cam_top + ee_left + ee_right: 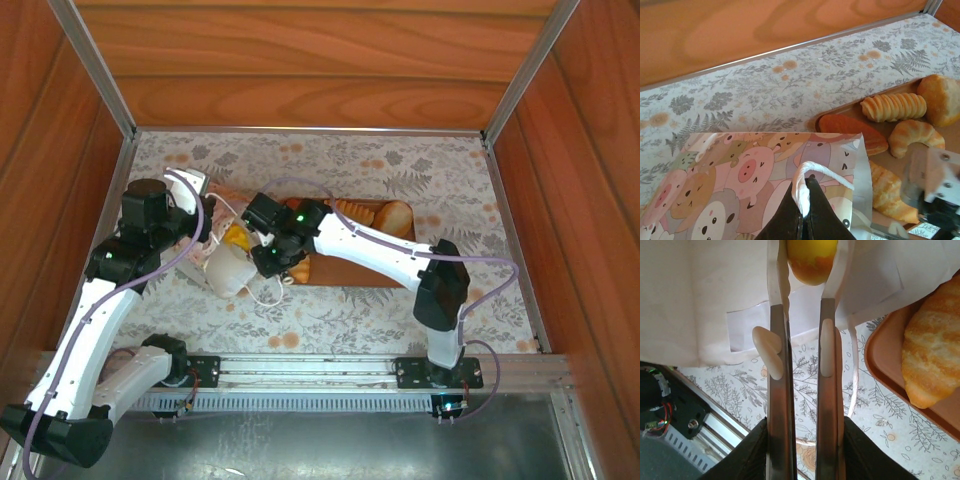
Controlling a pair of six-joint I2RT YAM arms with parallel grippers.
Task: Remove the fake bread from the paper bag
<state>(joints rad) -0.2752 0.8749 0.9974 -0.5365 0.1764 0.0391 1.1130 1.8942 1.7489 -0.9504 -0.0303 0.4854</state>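
Note:
The paper bag [740, 175], white with a cartoon animal print, lies on the table next to the brown tray [840, 111]. My left gripper [806, 200] is shut on the bag's white cord handle [812, 170]. My right gripper [809, 275] is shut on a yellow-orange piece of fake bread [812, 255] right in front of the white bag [715, 290]. From above, that piece [238, 238] sits at the bag's mouth [230, 270]. Several more pieces lie on the tray: a ridged roll [895, 106], a bun [941, 100], a croissant [915, 137].
The tray [370, 268] lies mid-table under the right arm, its near rim close to the right fingers [875, 347]. A loose cord handle [855, 375] trails on the floral tablecloth. Wooden walls [300, 60] enclose the table at the back and sides.

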